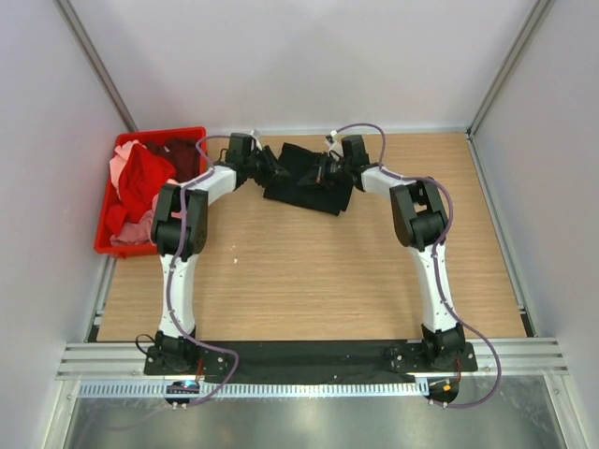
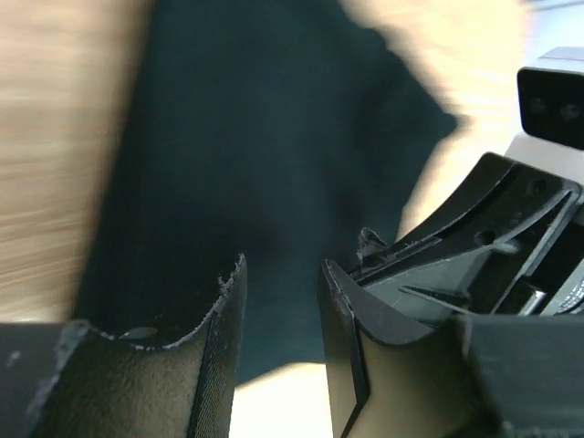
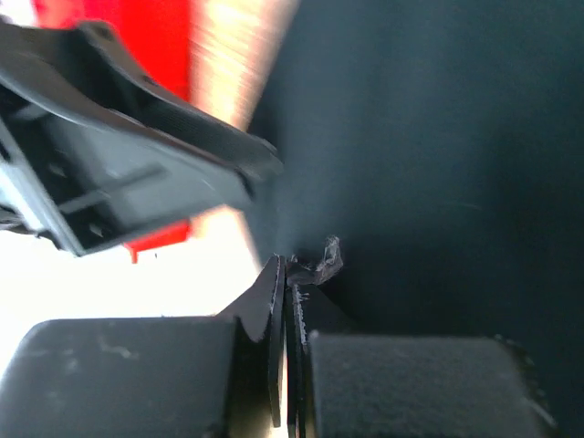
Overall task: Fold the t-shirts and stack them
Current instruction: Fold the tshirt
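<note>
Silver metal rails (image 1: 309,379) and a black strip (image 1: 309,354) run along the near edge, at six o'clock in the top view, where both arms are bolted down. From there the left arm (image 1: 178,229) and the right arm (image 1: 423,217) reach away over the bare wooden table (image 1: 309,281), bending toward each other at the far side. The black t-shirt (image 1: 301,192) lies in a rumpled, partly folded patch on the wood at about twelve o'clock, close to the far edge. The left gripper (image 1: 271,170) sits at the shirt's nine o'clock edge. Its wrist camera shows the two fingers apart with a clear gap between them and nothing held, the dark cloth spread flat just beyond the tips. The right gripper (image 1: 321,173) is over the middle of the shirt, a little toward three o'clock, facing the left one at close range. In its own camera the fingers are pressed together with only a hairline between them, right at a raised fold of the cloth. Whether any cloth is pinched there cannot be told. Both wrist views are blurred. At ten o'clock, against the left wall, stands the red crate (image 1: 105,224), holding a red shirt (image 1: 145,178), a pink shirt (image 1: 122,161) and a dark maroon shirt (image 1: 182,150) heaped loosely together. Pale walls (image 1: 299,56) close in the table beyond.
</note>
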You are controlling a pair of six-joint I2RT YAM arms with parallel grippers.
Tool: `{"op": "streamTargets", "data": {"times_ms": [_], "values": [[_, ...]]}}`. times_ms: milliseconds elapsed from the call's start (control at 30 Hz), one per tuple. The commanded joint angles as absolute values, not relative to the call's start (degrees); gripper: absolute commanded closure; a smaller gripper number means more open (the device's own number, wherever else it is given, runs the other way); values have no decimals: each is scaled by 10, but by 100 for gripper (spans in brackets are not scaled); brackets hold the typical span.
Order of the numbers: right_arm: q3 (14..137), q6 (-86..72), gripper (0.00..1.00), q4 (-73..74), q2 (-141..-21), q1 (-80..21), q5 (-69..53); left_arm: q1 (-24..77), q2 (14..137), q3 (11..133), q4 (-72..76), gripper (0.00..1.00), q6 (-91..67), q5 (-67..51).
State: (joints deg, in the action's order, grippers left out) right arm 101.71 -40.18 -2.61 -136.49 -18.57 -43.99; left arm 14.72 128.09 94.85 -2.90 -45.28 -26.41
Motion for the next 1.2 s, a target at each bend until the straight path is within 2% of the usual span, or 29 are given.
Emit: {"op": "streamTargets", "data": {"times_ms": [0, 167, 400, 733, 967, 1167], "values": [[1027, -418, 98, -32, -1411, -177, -493, 143, 1301, 968, -85, 61, -418, -184], [1028, -396, 98, -16, -1433, -172, -507, 142, 1317, 988, -137, 61, -392, -126], [1006, -396, 92, -11, -1363, -168, -512, 147, 1262, 988, -170, 60, -353, -120], [1004, -431, 92, -40, -1332, -183, -536, 180, 1204, 964, -180, 59, -360, -130], [943, -433, 93, -82, -1369, -184, -553, 192, 1242, 936, -157, 59, -395, -131], [929, -403, 93, -63, -1386, -174, -567, 189, 1281, 952, -195, 60, -376, -57]]}}
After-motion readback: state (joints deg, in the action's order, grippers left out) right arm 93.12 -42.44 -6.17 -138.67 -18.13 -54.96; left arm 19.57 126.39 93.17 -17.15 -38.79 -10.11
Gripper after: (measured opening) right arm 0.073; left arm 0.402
